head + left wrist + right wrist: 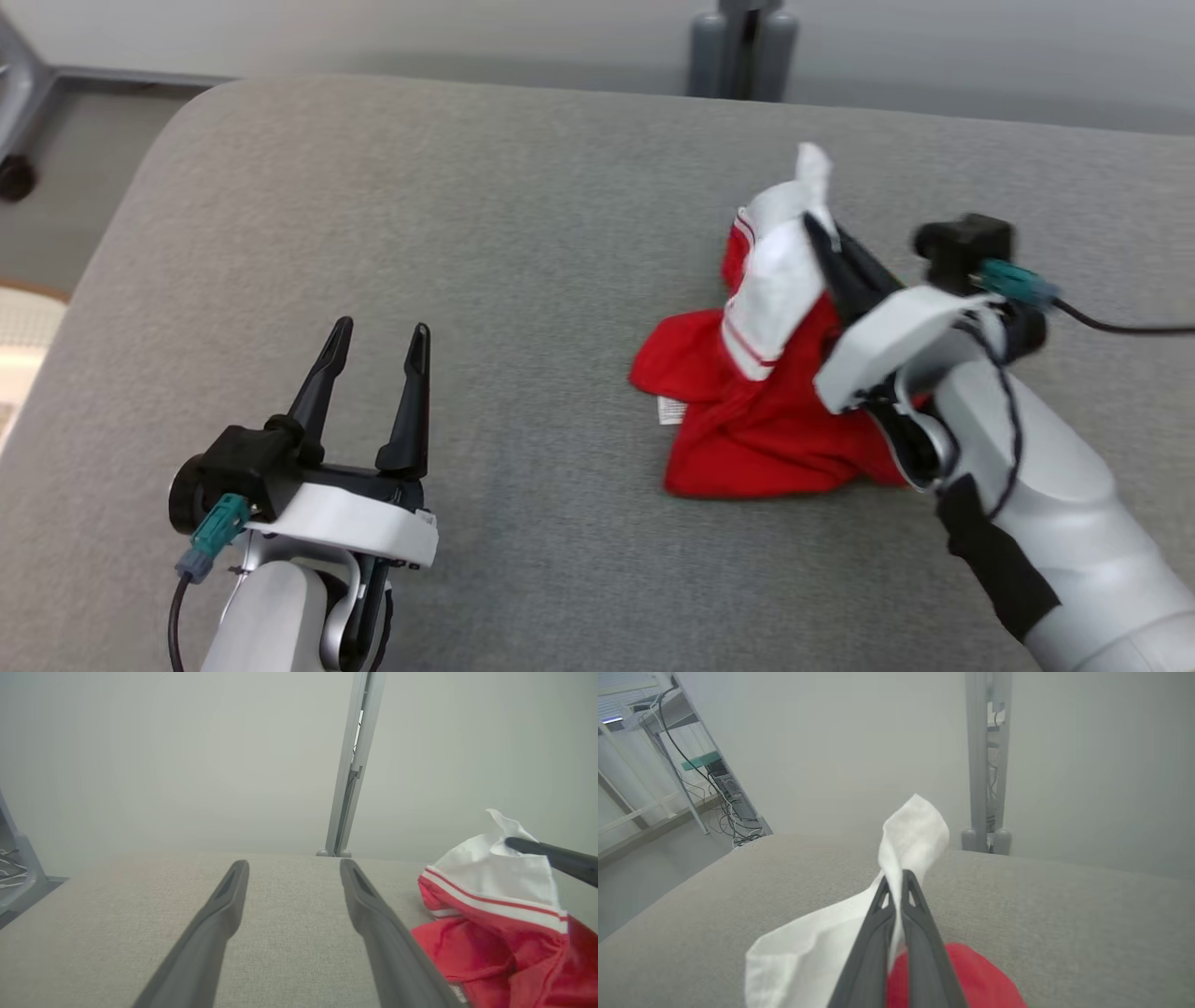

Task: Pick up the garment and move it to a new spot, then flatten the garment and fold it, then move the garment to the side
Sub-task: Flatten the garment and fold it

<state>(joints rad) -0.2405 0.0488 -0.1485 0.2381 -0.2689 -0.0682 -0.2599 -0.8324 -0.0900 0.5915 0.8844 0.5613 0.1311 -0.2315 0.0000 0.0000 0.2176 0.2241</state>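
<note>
A red garment (756, 420) with a white striped part lies crumpled on the right of the grey padded table (523, 280). My right gripper (814, 229) is shut on the garment's white part and holds it raised while the red bulk rests on the table. The right wrist view has the white cloth (910, 835) pinched between the closed fingers of the right gripper (896, 879), red cloth below. At the lower left, my left gripper (381, 334) stands open above bare table, well left of the garment. From the left wrist, the open left gripper (292, 868) sees the garment (495, 933) to its right.
A grey post (744, 47) stands behind the table's far edge. Beyond the table's left edge lies floor (56, 187) with a frame leg and caster. A rack with cables (714, 779) shows far left in the right wrist view.
</note>
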